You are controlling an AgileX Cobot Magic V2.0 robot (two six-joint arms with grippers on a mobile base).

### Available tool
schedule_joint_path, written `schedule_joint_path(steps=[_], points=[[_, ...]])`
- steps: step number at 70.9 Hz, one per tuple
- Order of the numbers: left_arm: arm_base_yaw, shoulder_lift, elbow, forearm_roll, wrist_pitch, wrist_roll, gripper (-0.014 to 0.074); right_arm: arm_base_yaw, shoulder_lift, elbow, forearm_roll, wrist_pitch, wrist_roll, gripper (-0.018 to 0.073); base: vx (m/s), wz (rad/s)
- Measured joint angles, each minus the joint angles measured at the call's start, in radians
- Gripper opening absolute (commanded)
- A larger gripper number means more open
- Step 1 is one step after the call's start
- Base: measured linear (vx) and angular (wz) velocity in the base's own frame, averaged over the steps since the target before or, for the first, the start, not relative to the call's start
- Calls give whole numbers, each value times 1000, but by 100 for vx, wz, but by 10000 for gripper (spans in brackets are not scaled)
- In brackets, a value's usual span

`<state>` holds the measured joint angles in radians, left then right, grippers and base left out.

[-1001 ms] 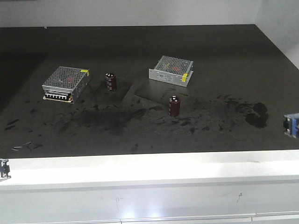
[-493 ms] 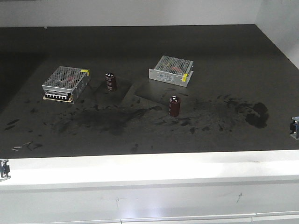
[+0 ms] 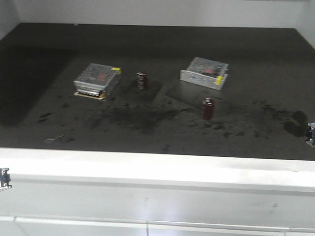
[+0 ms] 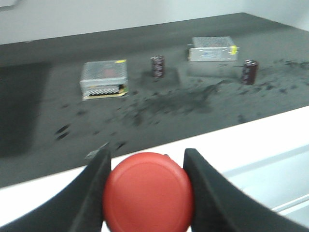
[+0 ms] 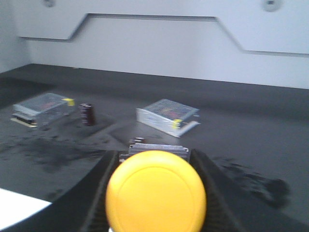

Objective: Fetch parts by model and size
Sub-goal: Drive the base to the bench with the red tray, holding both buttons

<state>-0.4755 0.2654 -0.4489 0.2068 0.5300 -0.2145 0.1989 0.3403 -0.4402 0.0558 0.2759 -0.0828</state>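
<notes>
Left gripper: black fingers clenched on red mushroom-cap push-button switch, near white ledge. Right gripper: grasping yellow mushroom-cap push-button switch. Beyond, on dark scuffed tabletop: silver perforated-metal boxes, upright maroon cylindrical capacitors.

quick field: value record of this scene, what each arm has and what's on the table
left tool: shut on red push-button
right tool: shut on yellow push-button
table: dark, smudged
boxes: left power supply box, right power supply box
cylinders: rear capacitor, front capacitor, both upright
</notes>
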Motion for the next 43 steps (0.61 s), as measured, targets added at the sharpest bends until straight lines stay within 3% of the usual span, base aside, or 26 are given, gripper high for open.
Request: schedule_joint_path(steps=[43], points=[[0, 0, 0, 0, 0, 0, -7, 0, 0, 1, 0, 0, 0, -10, -15, 78]])
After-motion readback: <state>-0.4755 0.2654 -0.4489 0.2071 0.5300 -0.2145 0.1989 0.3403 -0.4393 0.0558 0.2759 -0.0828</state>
